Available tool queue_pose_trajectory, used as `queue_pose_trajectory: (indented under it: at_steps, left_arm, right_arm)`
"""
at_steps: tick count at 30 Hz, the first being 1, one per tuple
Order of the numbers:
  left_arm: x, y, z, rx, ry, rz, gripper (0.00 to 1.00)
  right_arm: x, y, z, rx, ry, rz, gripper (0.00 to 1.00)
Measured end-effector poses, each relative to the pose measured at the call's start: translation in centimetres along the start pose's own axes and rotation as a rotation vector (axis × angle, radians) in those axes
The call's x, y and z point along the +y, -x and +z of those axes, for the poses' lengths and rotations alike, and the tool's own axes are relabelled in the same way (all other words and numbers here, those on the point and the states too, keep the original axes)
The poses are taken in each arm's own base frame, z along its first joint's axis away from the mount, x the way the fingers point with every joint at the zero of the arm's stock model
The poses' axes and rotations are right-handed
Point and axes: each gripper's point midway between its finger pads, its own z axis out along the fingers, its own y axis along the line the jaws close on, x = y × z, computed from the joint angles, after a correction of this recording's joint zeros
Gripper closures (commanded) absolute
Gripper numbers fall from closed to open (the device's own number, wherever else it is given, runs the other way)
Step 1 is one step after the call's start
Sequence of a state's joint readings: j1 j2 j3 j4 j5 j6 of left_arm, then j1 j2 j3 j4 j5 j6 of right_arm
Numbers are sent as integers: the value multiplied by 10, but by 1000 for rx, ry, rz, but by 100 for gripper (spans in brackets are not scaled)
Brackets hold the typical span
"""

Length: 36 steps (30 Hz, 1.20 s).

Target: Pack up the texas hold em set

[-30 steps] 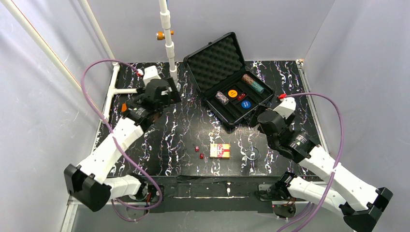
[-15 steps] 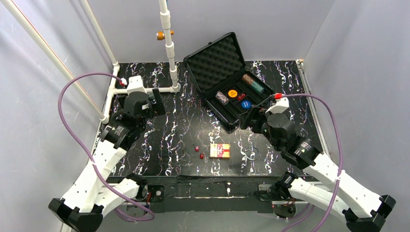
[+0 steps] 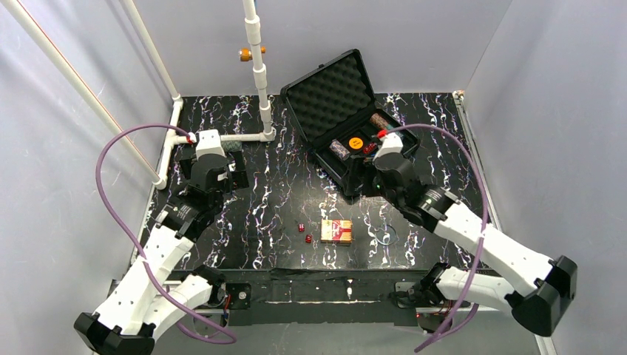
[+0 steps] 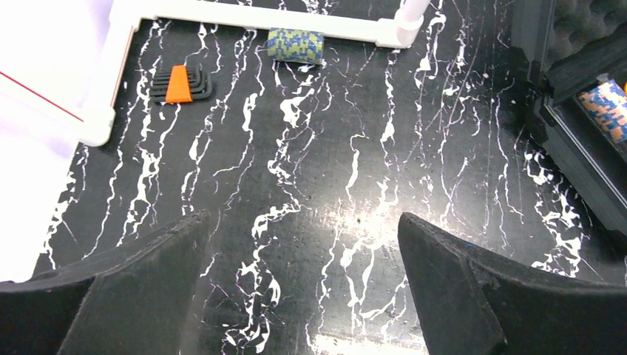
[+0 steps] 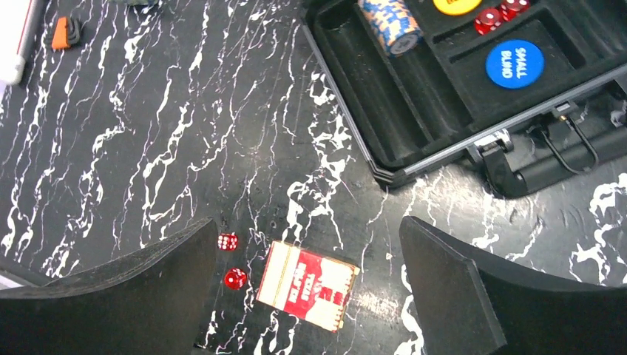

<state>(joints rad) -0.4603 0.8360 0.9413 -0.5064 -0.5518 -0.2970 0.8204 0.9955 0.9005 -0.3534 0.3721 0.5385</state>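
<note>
Locating the card box (image 5: 307,285) for the right gripper (image 5: 307,222)
You see it at lower centre of the right wrist view, framed by the widely spread jaws, long axis roughly left-to-right.

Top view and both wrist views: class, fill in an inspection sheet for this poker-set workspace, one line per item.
Surface: black, white-veined table.
Job's things: case open, holding chip stacks, orange disc, blue disc and dice; card box, loose dice and another chip stack lie outside it.
Clutter: orange-and-black tool near the pipe frame.
Grippers: left gripper and right gripper open, empty.
Cables: a purple cable loops above each arm.
Surroundings: grey walls.
</note>
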Motion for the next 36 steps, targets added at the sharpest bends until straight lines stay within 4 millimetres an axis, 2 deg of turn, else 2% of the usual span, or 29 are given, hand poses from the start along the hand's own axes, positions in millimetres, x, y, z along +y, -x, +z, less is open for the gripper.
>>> queue_pose_trajectory:
  at_steps: [5, 10, 20, 28, 32, 35, 36]
  left_arm:
    - [7, 4, -2, -20, 30, 10, 2]
    - [10, 6, -4, -32, 38, 8, 2]
    - [12, 7, -5, -38, 42, 9, 2]
    - [10, 6, -4, -31, 32, 12, 2]
    - [9, 5, -4, -28, 33, 17, 2]
    - [9, 5, -3, -26, 33, 18, 2]
    - [9, 5, -3, -25, 34, 19, 2]
  right_arm:
    - [16, 3, 15, 53, 24, -55, 0]
    - [25, -2, 29, 110, 41, -104, 0]
    - [27, -25, 45, 230, 3, -161, 0]
    - [20, -62, 53, 369, -69, -228, 0]
    - [28, -75, 53, 407, -38, -246, 0]
    - [36, -100, 59, 480, -24, -285, 0]
    - [39, -106, 63, 498, -24, -294, 6]
